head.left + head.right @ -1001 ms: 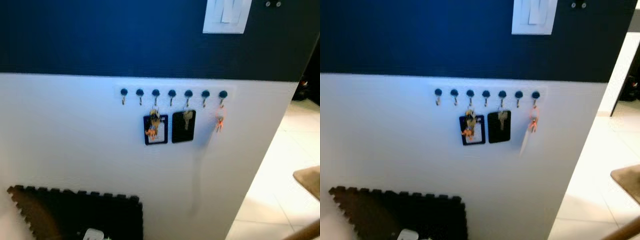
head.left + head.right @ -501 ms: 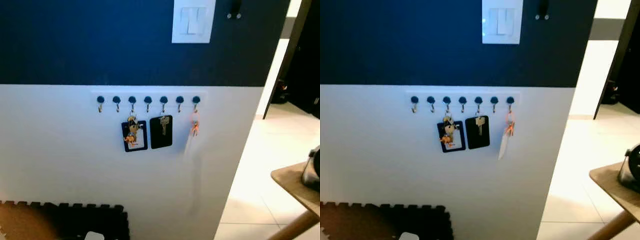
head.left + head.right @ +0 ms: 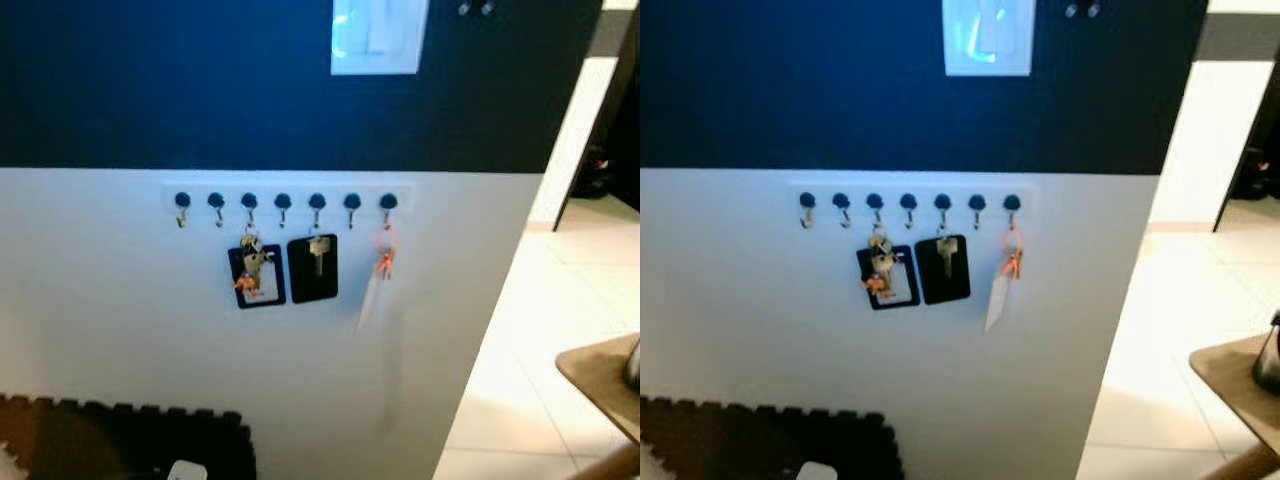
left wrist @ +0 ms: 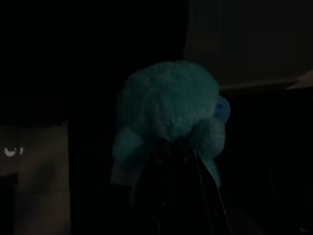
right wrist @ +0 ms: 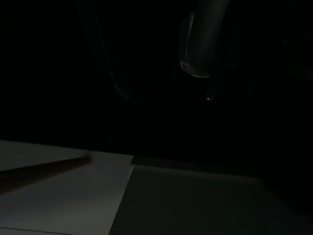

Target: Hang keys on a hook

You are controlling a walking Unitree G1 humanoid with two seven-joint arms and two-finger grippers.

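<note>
Keys (image 3: 383, 262) on an orange ring hang from the rightmost hook (image 3: 388, 203) of the hook rail (image 3: 285, 200), at its right end; their long axis runs vertically, with a pale tag (image 3: 366, 305) pointing down. Two dark card holders (image 3: 258, 276) with keys hang from middle hooks. The hanging step appears not yet done; the next move probably calls for bringing the held keychain to a free hook and hanging it. In the dark left wrist view, the left pincer (image 4: 176, 196) seems to bear a fluffy teal toy (image 4: 168, 110); how far either pincer is open cannot be told.
</note>
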